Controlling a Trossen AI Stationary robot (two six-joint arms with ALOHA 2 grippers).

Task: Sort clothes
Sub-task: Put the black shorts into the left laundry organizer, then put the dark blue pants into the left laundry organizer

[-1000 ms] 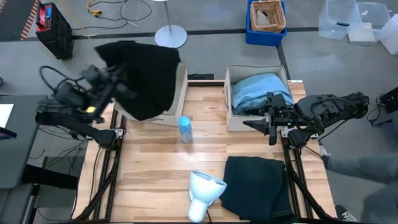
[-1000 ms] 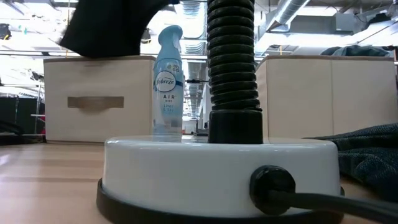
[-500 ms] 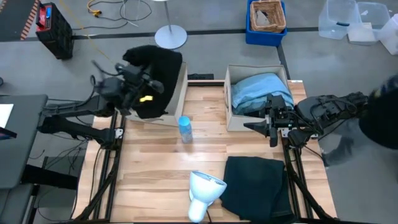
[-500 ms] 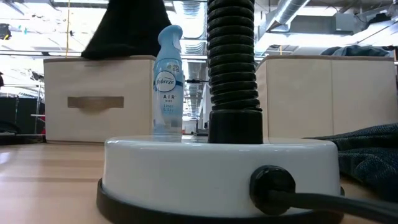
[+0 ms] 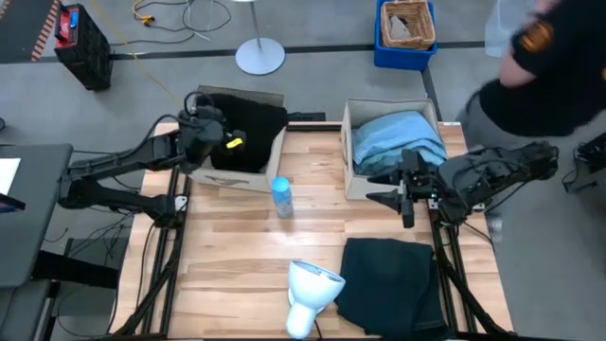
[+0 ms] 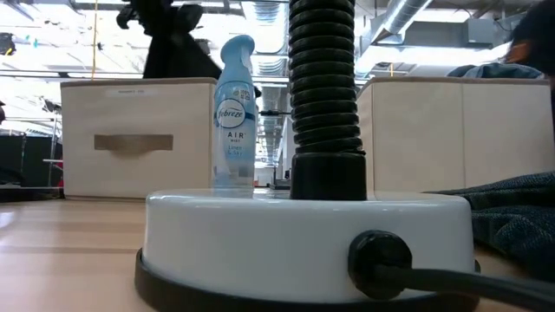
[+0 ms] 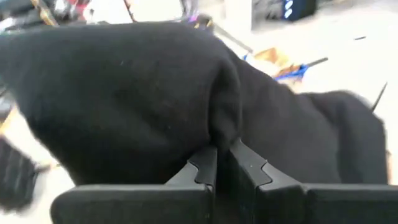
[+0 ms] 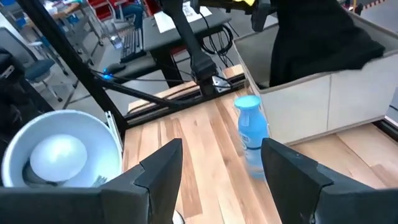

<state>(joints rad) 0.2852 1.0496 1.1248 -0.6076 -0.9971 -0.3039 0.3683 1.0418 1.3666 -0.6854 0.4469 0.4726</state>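
Note:
My left gripper (image 5: 223, 142) is over the left beige box (image 5: 273, 152) at the table's far left, shut on the black garment (image 5: 254, 125). The garment fills the left wrist view (image 7: 124, 93) and shows above that box in the low view (image 6: 173, 43). A turquoise garment (image 5: 393, 137) lies in the right beige box (image 5: 352, 180). A dark teal-black garment (image 5: 388, 282) lies flat on the table at the near right. My right gripper (image 8: 221, 168) is open and empty, beside the right box's near side (image 5: 396, 197). My left gripper pinches a raised fold of the black garment (image 7: 219, 135) between its two fingers. The fingers come from the table's left, slanting down over the box. The rest of the garment hangs from them, spread over and down into the left box.
A small blue bottle (image 5: 281, 197) stands on the table in front of the left box. A white lamp (image 5: 311, 289) stands at the near middle, and its base fills the low view (image 6: 303, 234). A person in dark clothes (image 5: 544, 66) is beyond the table's far right corner.
My left gripper has gone toward the table's right and down over the left box, still shut on the black garment. The garment, which hung wide over the box's left side, now hangs over the box and partly into it. A person has come into view at the far right.

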